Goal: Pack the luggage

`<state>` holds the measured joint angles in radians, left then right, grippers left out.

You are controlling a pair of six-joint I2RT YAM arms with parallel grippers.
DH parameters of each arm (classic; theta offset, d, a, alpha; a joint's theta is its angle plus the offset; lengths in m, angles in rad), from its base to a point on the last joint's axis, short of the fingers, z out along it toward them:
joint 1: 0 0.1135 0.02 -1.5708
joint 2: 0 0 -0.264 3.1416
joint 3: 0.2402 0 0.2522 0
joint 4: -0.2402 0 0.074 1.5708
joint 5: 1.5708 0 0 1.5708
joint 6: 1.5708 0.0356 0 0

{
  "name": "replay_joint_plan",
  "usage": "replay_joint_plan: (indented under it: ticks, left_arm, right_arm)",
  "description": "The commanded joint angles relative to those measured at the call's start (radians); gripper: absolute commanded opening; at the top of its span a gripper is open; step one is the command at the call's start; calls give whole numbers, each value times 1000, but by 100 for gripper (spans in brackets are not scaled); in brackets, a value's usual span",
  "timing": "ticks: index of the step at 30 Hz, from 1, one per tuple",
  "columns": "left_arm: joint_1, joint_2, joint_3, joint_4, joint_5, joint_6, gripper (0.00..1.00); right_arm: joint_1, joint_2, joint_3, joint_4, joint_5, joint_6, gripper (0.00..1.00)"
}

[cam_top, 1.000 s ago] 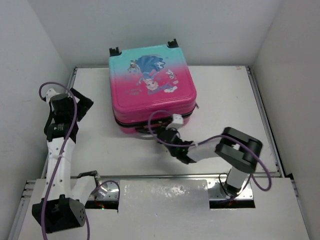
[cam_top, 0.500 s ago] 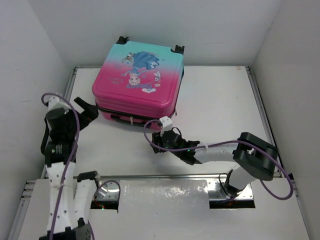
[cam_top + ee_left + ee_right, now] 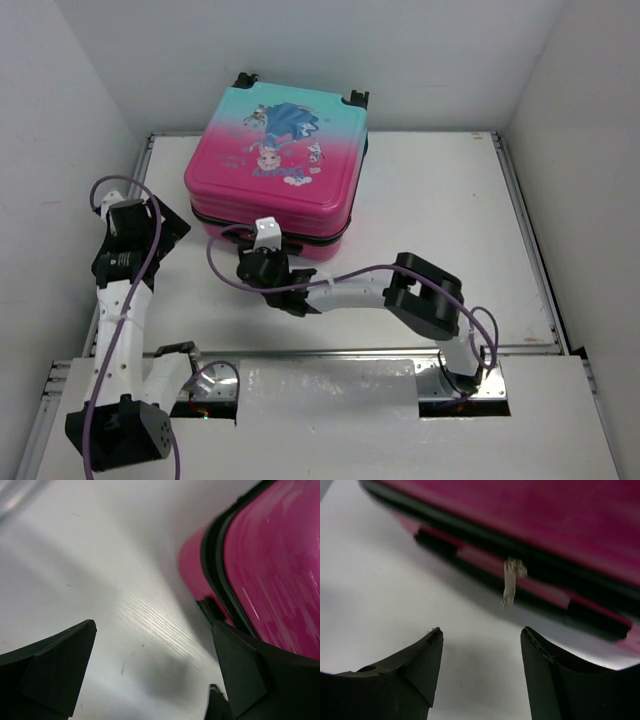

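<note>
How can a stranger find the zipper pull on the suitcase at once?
Start at the pink-and-teal suitcase. Along its near edge runs a dark zipper band; the zipper pull hangs there. It is the only small pale tab.

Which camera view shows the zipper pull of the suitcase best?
The right wrist view: the zipper pull hangs at the suitcase seam, close and central. The top view is too far to show it; the left wrist view shows only a pink corner.

Words: none can be read anywhere.
Suitcase (image 3: 275,165): only a cartoon picture, too small to show letters.
</note>
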<state>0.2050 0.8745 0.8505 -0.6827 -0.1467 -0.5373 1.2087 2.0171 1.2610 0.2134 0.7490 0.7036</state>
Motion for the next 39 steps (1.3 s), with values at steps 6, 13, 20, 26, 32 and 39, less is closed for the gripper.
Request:
replay_joint_plan:
  ticks: [6,13,20,26,32,39]
  left_arm:
    - [8,-199,-80,113,-34,65,100]
    - [-33,-247,-102,137,7,71,100]
    - [-41,-261,-111,152,123,79,100]
    - [-41,-305,-339,323,395,-102,100]
    - [-88,-235,-676,803,501,-395,100]
    - [-375,64,-660,1178,296,-506,100]
  right_arm:
    - [-40,225,443,-365,352,109,58]
    - [-101,252,442,-387,392,120,42]
    - [-130,157,261,-148,371,-14,2]
    - [-146,-58,-144,214,317,-159,0]
    - [-198,-176,-377,333,265,-173,0]
    - [-270,-326,-572,374,175,-118,0]
